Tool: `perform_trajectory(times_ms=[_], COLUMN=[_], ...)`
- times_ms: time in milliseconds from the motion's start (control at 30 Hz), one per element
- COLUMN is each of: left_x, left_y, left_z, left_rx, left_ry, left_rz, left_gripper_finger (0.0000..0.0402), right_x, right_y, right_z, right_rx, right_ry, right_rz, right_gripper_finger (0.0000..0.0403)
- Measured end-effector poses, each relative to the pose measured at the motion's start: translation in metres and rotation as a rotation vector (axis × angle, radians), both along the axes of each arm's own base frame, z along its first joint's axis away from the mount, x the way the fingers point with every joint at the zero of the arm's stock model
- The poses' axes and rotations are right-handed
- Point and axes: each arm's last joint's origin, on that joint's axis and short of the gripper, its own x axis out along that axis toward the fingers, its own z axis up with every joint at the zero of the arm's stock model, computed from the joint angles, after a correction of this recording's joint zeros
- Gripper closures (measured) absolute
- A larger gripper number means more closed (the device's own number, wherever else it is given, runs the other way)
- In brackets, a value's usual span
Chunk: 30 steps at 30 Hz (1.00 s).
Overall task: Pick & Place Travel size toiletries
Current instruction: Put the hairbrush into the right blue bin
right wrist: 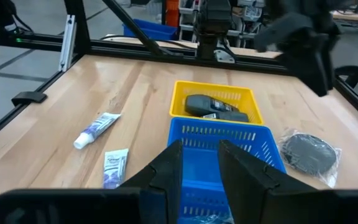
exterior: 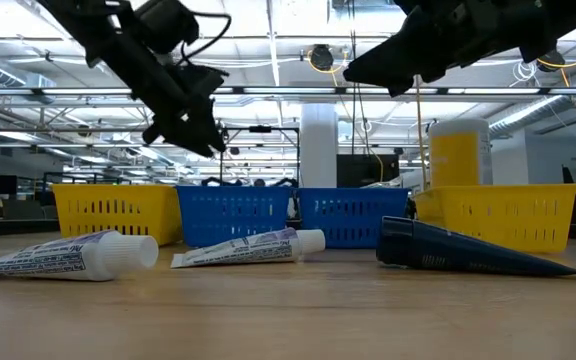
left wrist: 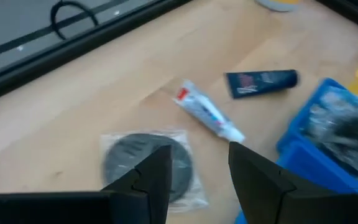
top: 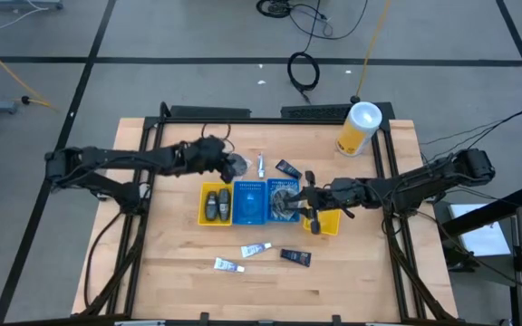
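Observation:
A round grey-black wrapped bundle point(left wrist: 145, 163) lies flat on the table's far side. My left gripper point(left wrist: 197, 165) hovers open just over it, nothing between its fingers point(top: 229, 166). A white tube point(left wrist: 207, 114) and a navy tube point(left wrist: 261, 81) lie to the right of the bundle. My right gripper point(right wrist: 201, 163) stands open above the blue bins point(top: 284, 199), empty; a grey bundle point(top: 285, 201) lies in the right blue bin. The left yellow bin point(right wrist: 215, 102) holds dark packets. Two white tubes point(top: 255, 249) point(top: 227, 264) and a navy tube point(top: 295, 257) lie on the table's near part.
Four bins stand in a row mid-table: yellow point(top: 214, 205), blue point(top: 250, 203), blue, yellow point(top: 324, 222). A tall yellow canister with a white lid point(top: 359, 127) stands at the far right. A black frame point(top: 243, 113) rims the table.

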Motion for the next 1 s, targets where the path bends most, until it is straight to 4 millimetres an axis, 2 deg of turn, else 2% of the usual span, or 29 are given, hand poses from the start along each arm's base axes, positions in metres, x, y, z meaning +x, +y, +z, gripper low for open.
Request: perform_trajectory(times_ms=[300, 733, 1000], left_x=[-0.02, -0.019, -0.025], left_y=[0.042, 0.076, 0.09], left_z=[-0.011, -0.071, -0.087], left_rx=[-0.121, -0.316, -0.417], left_ry=[0.057, 0.218, 0.215], left_rz=[0.074, 0.131, 0.13], left_gripper_finger=[0.0243, 0.0243, 0.0243], right_x=[0.0, -0.001, -0.001], right_y=[0.0, 0.004, 0.005], right_z=[0.0, 0.0, 0.0], right_rx=[-0.005, -0.005, -0.005], right_ry=[0.004, 0.004, 0.004], right_rz=[0.001, 0.014, 0.019], right_gripper_finger=[0.0309, 0.0309, 0.0309])
